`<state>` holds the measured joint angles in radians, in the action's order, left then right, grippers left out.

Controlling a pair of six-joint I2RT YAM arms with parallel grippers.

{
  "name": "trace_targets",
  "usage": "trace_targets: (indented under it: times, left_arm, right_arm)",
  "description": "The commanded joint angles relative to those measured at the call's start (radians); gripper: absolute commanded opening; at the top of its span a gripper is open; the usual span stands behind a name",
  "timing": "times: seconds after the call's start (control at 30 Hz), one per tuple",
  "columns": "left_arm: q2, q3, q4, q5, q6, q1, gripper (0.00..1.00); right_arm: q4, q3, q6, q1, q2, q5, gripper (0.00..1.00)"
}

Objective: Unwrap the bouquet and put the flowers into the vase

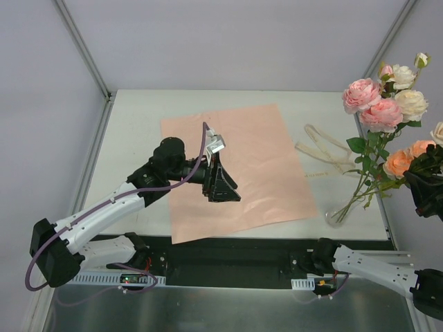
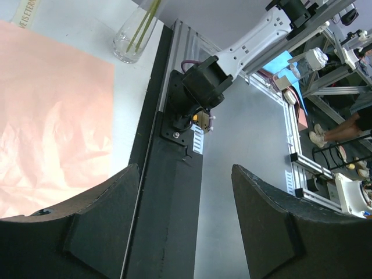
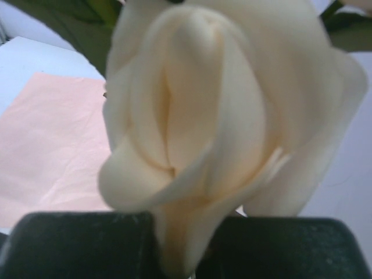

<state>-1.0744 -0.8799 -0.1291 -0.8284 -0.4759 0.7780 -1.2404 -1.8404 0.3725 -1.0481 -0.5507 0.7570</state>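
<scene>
The flowers (image 1: 382, 114), pink, cream and peach roses on green stems, stand at the right of the table with their stems in the small clear vase (image 1: 338, 217). My right gripper (image 1: 423, 188) is shut among the blooms at the frame's right edge. In the right wrist view a cream rose (image 3: 221, 104) fills the frame, its base pinched in the right gripper (image 3: 174, 244). My left gripper (image 1: 223, 185) hovers open and empty over the flat pink wrapping paper (image 1: 235, 166). The left gripper (image 2: 183, 174) faces the vase (image 2: 132, 40) from afar. No wrapped bouquet is in view.
A loose cream ribbon (image 1: 324, 153) lies on the table between the paper and the flowers. The paper (image 2: 52, 116) reaches almost to the black rail (image 1: 228, 247) at the table's near edge. The vase stands close to the table's near right corner.
</scene>
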Motion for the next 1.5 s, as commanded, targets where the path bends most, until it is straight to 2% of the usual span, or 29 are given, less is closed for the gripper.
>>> trace_targets:
  times: [0.0,0.33,0.5,0.77,1.1,1.47]
  left_arm:
    - [-0.028,-0.050,-0.037,0.006,0.000,0.003,0.64]
    - [-0.041,-0.051,-0.043,-0.002,0.003,0.007,0.64]
    - [-0.041,-0.044,-0.043,-0.006,0.008,0.007,0.63]
    - [-0.039,-0.039,-0.043,-0.011,0.014,0.007,0.63]
    - [-0.025,-0.025,-0.043,-0.018,0.014,0.007,0.64]
    - [-0.015,-0.018,-0.043,-0.021,0.019,0.007,0.64]
  right_arm:
    - [-0.039,-0.017,0.074,0.016,-0.008,0.061,0.01]
    - [0.010,0.009,0.120,0.026,-0.032,0.085,0.01]
    - [0.055,-0.017,0.111,0.026,-0.006,0.015,0.01]
    - [0.044,0.013,0.086,0.025,0.006,0.005,0.01]
    - [0.056,0.104,0.059,0.025,0.005,0.113,0.01]
    - [0.151,0.262,0.002,0.025,0.047,0.203,0.01]
